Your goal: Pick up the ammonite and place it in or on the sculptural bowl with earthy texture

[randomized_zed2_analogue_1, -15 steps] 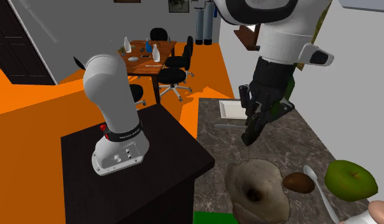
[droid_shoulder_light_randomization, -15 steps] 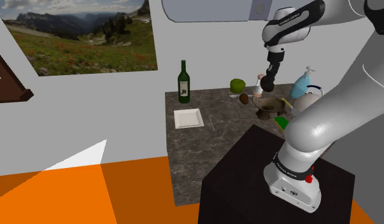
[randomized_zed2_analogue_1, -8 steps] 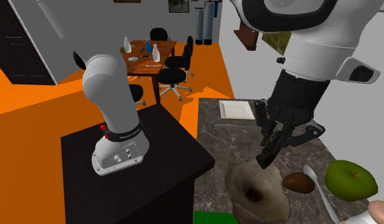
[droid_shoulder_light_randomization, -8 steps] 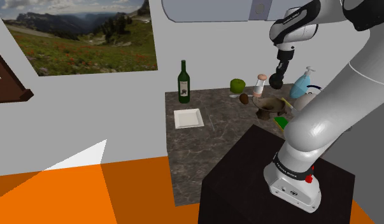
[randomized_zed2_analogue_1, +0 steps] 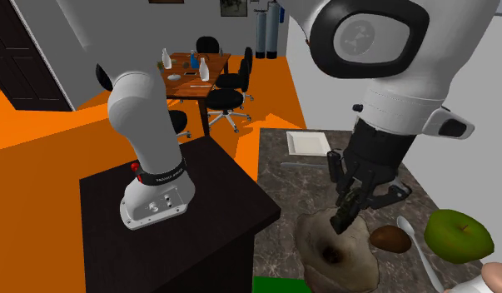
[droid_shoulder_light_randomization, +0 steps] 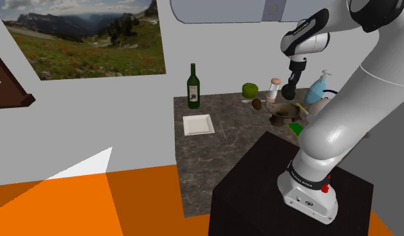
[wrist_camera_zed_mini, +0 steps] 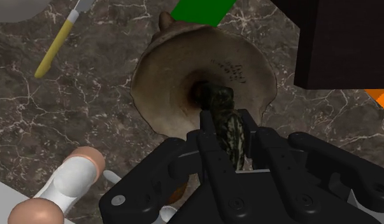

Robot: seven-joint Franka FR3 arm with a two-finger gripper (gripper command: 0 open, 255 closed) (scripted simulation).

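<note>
Gripper [wrist_camera_zed_mini: 230, 133]: clamps the ammonite [wrist_camera_zed_mini: 225, 118] between both black fingers, set narrow against its flanks. Points straight down over the sculptural bowl [wrist_camera_zed_mini: 160, 76]. Carries the ammonite, a dark mottled piece, above the bowl's dark central hollow, clear of the counter [droid_shoulder_light_randomization: 220, 144]. Contact between ammonite and bowl: not determinable.

Seen from the shoulder view: hangs from the white arm directly over the bowl, near the counter edge that adjoins the black stand [droid_shoulder_light_randomization: 260, 181]. Seen from the second exterior view: places the fingertips just above the bowl's rim on the side away from that camera.

Bowl: tan, rough-skinned, irregular rim, upright on dark marbled stone.

Surrounding items on the counter:
- Brown oval object [randomized_zed2_analogue_1: 390, 239]: just beside the bowl.
- White spoon [randomized_zed2_analogue_1: 417, 250]: between the brown object and the green apple [randomized_zed2_analogue_1: 459, 233].
- Yellow-handled utensil [wrist_camera_zed_mini: 53, 51]: flat on the stone, apart from the bowl.
- Flat green item [wrist_camera_zed_mini: 203, 9]: at the bowl's rim, toward the stand-side edge.
- White square plate [droid_shoulder_light_randomization: 197, 125]: near the opposite end of the counter, well apart from the bowl.
- Green wine bottle [droid_shoulder_light_randomization: 193, 87]: upright at the corner by the wall, behind the plate.
</note>
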